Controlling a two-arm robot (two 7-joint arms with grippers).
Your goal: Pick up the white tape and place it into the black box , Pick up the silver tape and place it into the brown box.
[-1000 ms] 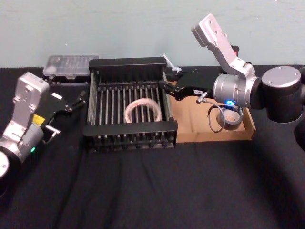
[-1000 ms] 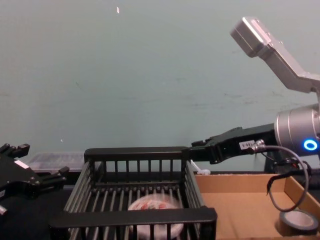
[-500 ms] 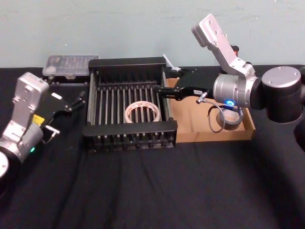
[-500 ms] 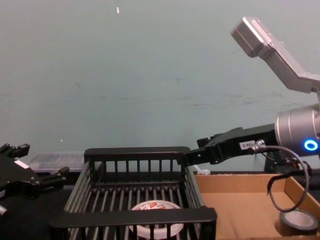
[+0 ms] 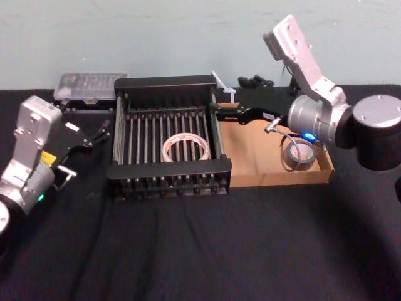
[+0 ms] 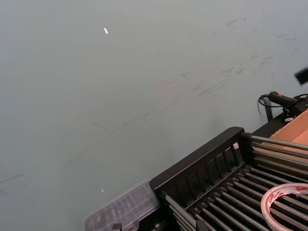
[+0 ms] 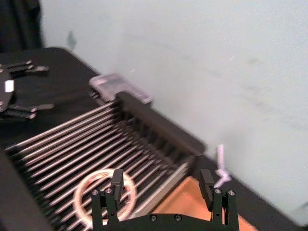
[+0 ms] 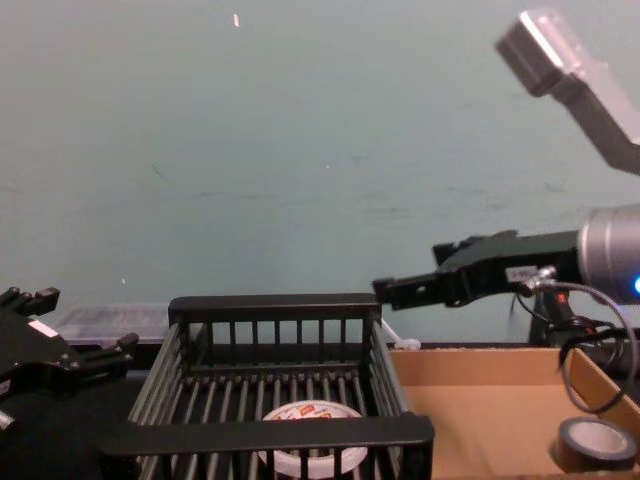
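Note:
The white tape (image 5: pixel 185 145) lies flat on the slatted floor of the black box (image 5: pixel 169 83), also seen low in the chest view (image 8: pixel 310 452) and under my right wrist (image 7: pixel 103 195). My right gripper (image 5: pixel 216 110) hovers open and empty over the crate's right rim, its fingers (image 7: pixel 117 180) spread wide. The silver tape (image 5: pixel 299 155) rests in the brown box (image 5: pixel 269 172) near its right wall, and the same roll (image 8: pixel 597 443) shows in the chest view. My left gripper (image 5: pixel 97 133) is parked open to the left of the crate.
A clear plastic case (image 5: pixel 91 84) sits behind the crate's left corner. A small white piece (image 5: pixel 222 84) sticks up behind the crate's right corner, with dark cables (image 5: pixel 254 80) beyond. A wall closes the back. Black cloth covers the table's front.
My right gripper has opened, risen and drawn back to the right from over the crate. The white tape, blurred a second ago, now lies still on the crate floor.

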